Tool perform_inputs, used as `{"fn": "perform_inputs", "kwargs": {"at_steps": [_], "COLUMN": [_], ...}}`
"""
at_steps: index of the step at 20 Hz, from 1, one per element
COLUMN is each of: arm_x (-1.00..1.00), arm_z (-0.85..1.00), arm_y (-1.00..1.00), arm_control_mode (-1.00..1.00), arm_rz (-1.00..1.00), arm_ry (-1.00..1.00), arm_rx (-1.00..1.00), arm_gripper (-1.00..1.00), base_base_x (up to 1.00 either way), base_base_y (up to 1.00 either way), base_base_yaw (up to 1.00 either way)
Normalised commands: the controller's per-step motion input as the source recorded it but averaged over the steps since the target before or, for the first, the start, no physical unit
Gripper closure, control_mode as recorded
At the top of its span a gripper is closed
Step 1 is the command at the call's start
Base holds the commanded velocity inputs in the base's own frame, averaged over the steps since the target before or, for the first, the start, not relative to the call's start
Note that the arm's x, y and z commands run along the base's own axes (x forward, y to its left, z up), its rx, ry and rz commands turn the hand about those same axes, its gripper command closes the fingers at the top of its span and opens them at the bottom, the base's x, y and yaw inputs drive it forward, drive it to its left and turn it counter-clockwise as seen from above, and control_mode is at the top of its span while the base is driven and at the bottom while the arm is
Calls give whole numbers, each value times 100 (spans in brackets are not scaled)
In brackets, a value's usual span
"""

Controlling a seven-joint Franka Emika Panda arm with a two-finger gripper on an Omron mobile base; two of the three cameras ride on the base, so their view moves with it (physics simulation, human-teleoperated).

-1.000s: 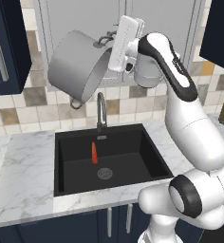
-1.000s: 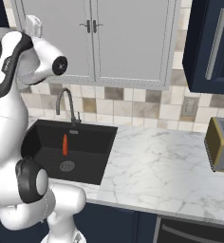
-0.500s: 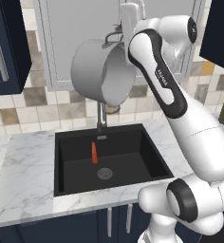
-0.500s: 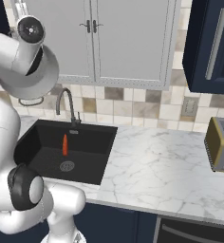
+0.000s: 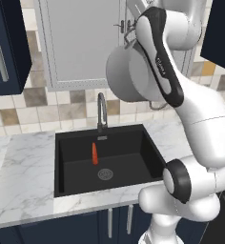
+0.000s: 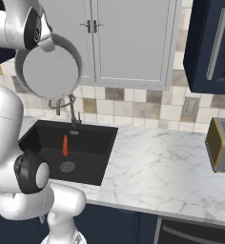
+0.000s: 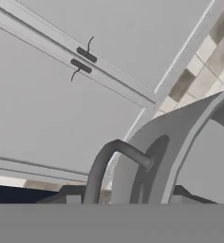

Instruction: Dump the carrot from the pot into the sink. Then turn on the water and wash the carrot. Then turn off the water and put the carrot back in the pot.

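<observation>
The grey metal pot (image 5: 131,71) hangs high above the sink, tipped on its side in front of the cabinet doors. My gripper (image 6: 46,42) is shut on its rim by a loop handle (image 7: 115,159). In the right base view the pot (image 6: 47,74) turns its open mouth toward the camera, and nothing shows inside it. The orange carrot (image 5: 94,153) lies in the black sink (image 5: 133,159) just behind the round drain (image 5: 105,174). It also appears as a carrot (image 6: 65,145) in the sink (image 6: 95,150). No water runs from the arched faucet (image 5: 101,112).
White marble counter (image 6: 171,162) stretches right of the sink to a toaster (image 6: 221,145). Grey cabinet doors (image 6: 128,38) hang close behind the raised pot, and a dark blue cabinet (image 6: 212,45) sits at upper right. The faucet (image 6: 72,109) rises just below the pot.
The arm has swung the pot rightward at about the same height, from left of the faucet to in front of the cabinet doors, turning it as it went. The carrot has stayed put in the sink.
</observation>
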Motion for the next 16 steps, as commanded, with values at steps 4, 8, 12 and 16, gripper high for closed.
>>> {"fn": "perform_inputs", "kwargs": {"at_steps": [4,8,12,16], "arm_x": [0,0,0,0], "arm_z": [-1,-19,-35,-59], "arm_y": [-53,-53,-48,-42], "arm_control_mode": [-100,-100,-100,-100], "arm_rz": [0,9,17,14], "arm_ry": [17,15,9,5], "arm_rx": [-37,-30,-24,-18], "arm_gripper": [100,100,100,100], "base_base_x": [0,0,0,0], "base_base_y": [0,0,0,0], "base_base_yaw": [0,0,0,0]}}
